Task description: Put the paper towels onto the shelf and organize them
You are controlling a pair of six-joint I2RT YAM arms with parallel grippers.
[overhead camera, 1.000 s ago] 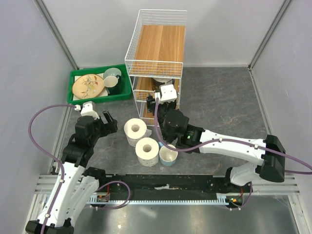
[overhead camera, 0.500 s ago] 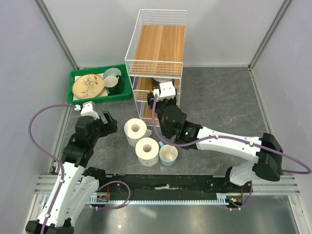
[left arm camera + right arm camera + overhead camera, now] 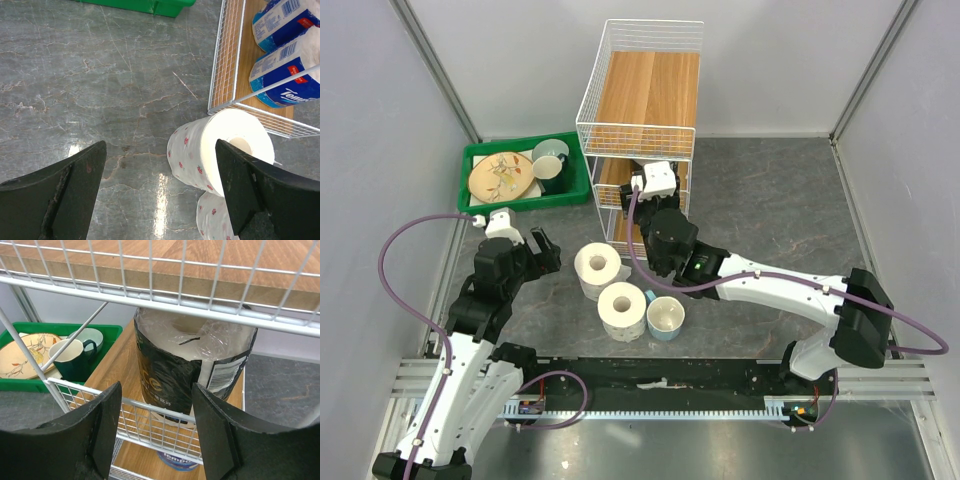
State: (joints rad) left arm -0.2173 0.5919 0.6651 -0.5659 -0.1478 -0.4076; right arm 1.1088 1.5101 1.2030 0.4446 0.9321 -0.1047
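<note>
The shelf (image 3: 645, 85) is a white wire rack with wooden boards at the back middle. Two white flower-print paper towel rolls (image 3: 597, 265) (image 3: 622, 306) stand on the table in front of it. My left gripper (image 3: 542, 247) is open and empty, left of them; in its wrist view (image 3: 160, 187) the nearer roll (image 3: 220, 150) lies by the right finger. Two blue-wrapped rolls (image 3: 280, 22) (image 3: 287, 70) lie on the bottom board. My right gripper (image 3: 155, 435) is open and empty at the rack's front rail. A dark-wrapped roll (image 3: 175, 365) stands on the middle board just beyond it.
A green tray (image 3: 480, 160) with a plate (image 3: 502, 175) and mugs sits left of the shelf. A pale blue cup (image 3: 665, 318) stands right of the nearer roll. One of the two blue-wrapped rolls (image 3: 185, 460) shows below the middle board. Grey walls close in both sides.
My right arm has moved a little further towards the shelf and to the left. The left arm and the two rolls on the table have not moved.
</note>
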